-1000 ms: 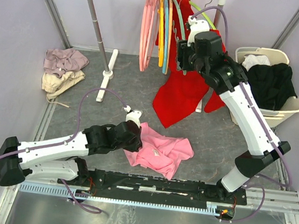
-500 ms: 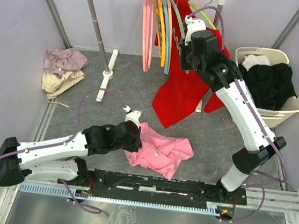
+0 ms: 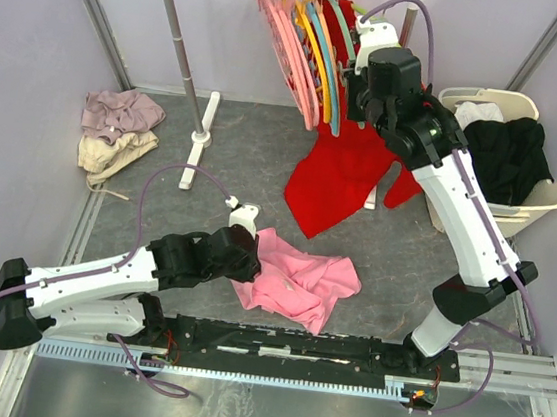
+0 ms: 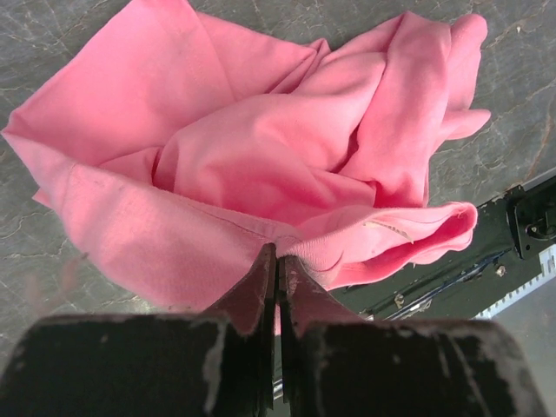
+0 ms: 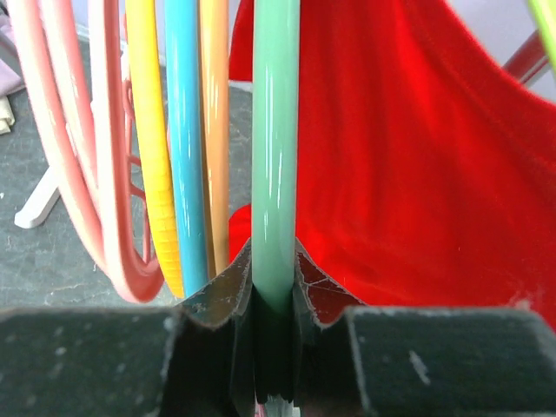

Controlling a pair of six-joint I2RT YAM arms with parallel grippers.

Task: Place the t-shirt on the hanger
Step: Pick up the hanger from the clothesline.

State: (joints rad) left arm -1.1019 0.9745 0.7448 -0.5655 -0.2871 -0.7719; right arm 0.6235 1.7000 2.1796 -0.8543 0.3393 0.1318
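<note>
Near edge of the table: I find the left gripper fully closed, its jaws pinching a folded hem of the t-shirt. The t-shirt lies crumpled on the table just beyond the arm bases, about midway between the side edges.

Further out, a heap of beige and mauve clothes sits at the left edge. A basket holding black and white laundry stands at the right edge.

At the far edge stands a rack. The right gripper is raised to its rail, jaws drawn in on the hanger and clamping its mint-green bar from both sides. The coloured hangers, blue, yellow, orange and pink, hang tilted just left of it. A red shirt hangs behind it and to its right.
</note>
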